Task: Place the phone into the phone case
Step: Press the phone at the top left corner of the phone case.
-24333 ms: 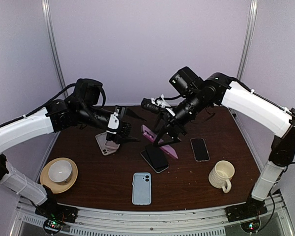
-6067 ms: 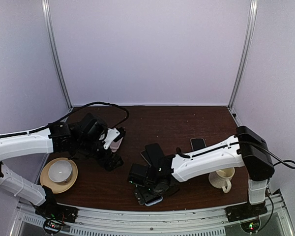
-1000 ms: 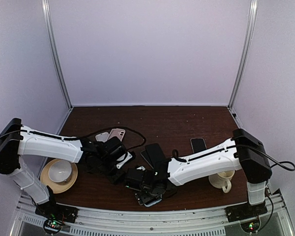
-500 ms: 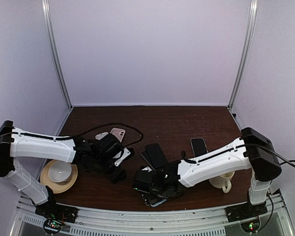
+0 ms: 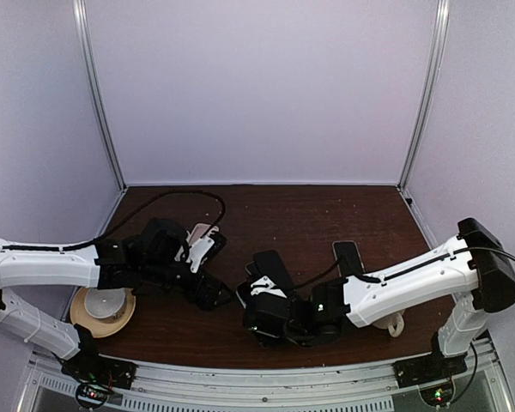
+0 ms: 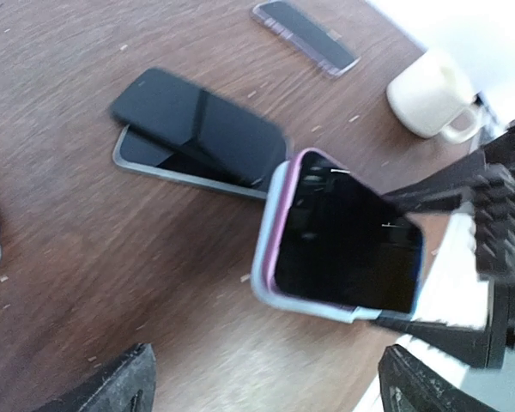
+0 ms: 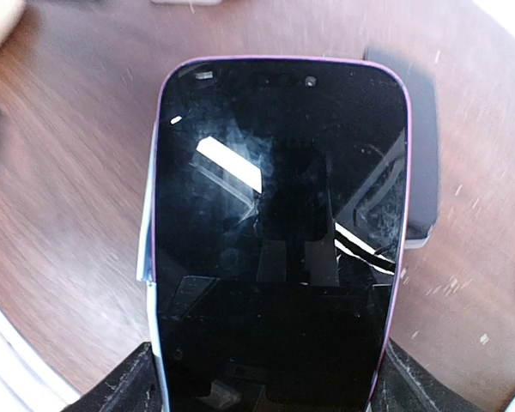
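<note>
Right pincer (image 7: pixel 270 378) clamps purple-rimmed black phone (image 7: pixel 279 215), skewed in light blue phone case (image 6: pixel 262 257); unseated edge may pop free. Left pincer (image 6: pixel 266 386) spread wide.

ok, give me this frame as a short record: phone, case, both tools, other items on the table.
phone: purple-edged, screen up
case: pale blue, showing along one side and one end of the phone; full seating unclear
right tool: shut on phone
left tool: open, empty, near the phone
other: two stacked phones, separate phone, mug, cup
</note>
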Robot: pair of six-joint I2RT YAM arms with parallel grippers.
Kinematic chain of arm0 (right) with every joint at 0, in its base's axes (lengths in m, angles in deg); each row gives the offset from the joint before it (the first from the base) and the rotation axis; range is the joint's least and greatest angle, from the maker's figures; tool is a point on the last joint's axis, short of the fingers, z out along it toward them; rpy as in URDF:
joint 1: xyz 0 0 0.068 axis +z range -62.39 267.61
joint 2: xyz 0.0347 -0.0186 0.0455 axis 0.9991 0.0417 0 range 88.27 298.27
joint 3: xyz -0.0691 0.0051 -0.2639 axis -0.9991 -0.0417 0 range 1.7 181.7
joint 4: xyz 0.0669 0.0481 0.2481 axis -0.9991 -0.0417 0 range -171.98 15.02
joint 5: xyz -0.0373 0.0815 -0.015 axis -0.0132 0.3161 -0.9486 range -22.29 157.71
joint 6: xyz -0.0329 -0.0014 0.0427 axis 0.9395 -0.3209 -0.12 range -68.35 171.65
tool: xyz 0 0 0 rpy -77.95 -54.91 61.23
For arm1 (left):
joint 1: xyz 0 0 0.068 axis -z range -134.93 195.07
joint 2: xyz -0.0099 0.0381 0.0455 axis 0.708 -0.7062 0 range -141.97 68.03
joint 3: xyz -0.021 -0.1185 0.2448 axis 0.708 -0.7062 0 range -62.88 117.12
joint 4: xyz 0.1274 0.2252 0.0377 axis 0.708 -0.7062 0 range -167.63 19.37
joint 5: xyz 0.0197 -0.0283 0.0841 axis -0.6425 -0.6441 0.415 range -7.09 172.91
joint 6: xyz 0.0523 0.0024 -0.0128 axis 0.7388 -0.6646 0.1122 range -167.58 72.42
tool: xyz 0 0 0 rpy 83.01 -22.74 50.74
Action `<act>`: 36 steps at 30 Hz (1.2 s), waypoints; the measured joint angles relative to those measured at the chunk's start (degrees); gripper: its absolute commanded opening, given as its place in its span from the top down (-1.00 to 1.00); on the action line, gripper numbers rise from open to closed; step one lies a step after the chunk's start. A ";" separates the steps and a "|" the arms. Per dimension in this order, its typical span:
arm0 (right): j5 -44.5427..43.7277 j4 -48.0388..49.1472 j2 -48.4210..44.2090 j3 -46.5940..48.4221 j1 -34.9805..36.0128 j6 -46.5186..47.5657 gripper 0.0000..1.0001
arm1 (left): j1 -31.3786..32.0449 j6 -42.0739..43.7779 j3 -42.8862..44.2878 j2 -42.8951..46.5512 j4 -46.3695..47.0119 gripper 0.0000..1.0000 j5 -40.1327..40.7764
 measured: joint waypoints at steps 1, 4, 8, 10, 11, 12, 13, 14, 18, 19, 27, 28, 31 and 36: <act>-1.29 0.59 -0.59 -0.02 0.44 0.74 0.14 | 0.00 -0.87 0.00 0.02 0.87 -0.90 -0.85; -4.96 3.19 -2.40 -0.07 1.86 3.63 0.16 | 0.00 -3.56 0.00 0.42 3.61 -0.90 -2.64; -8.37 7.10 -4.22 -0.07 3.02 7.15 0.17 | 0.00 -6.32 -0.72 2.49 7.30 -0.88 -2.99; -9.55 8.66 -4.37 -0.07 3.39 8.39 0.18 | 0.00 -7.04 -1.42 3.82 8.50 -0.82 -2.38; -9.77 9.09 -4.37 -0.07 3.45 9.01 0.17 | 0.00 -7.30 -1.73 4.31 8.87 -0.78 -2.01; -10.03 9.31 -4.37 -0.07 3.52 9.38 0.17 | 0.00 -7.45 -2.01 4.66 9.18 -0.75 -1.70; -10.43 9.57 -4.37 -0.07 3.72 9.84 0.17 | 0.00 -7.56 -2.38 4.96 9.51 -0.68 -1.55; -10.64 9.84 -4.37 -0.07 3.78 10.38 0.17 | 0.00 -7.72 -2.71 5.07 9.79 -0.59 -1.55; -11.41 10.40 -4.37 -0.07 4.07 12.02 0.17 | 0.00 -8.52 -3.63 5.16 12.02 -0.41 -3.19; -11.61 10.49 -4.37 -0.07 4.13 12.17 0.17 | 0.00 -8.83 -3.69 5.22 12.90 -0.35 -4.13; -13.22 14.14 -6.34 -2.08 4.31 15.37 0.17 | -0.70 -9.64 -3.72 7.02 16.68 0.01 -10.62; -13.44 14.75 -6.54 -2.14 4.39 15.82 0.17 | -0.79 -9.55 -3.72 7.02 16.70 0.03 -11.47; -13.70 16.31 -6.84 -2.21 4.59 17.09 0.17 | -0.79 -8.98 -3.69 7.02 16.41 0.09 -13.31; -13.90 17.64 -6.86 -2.21 4.61 18.47 0.15 | -0.87 -7.32 -3.69 7.13 16.15 0.53 -14.60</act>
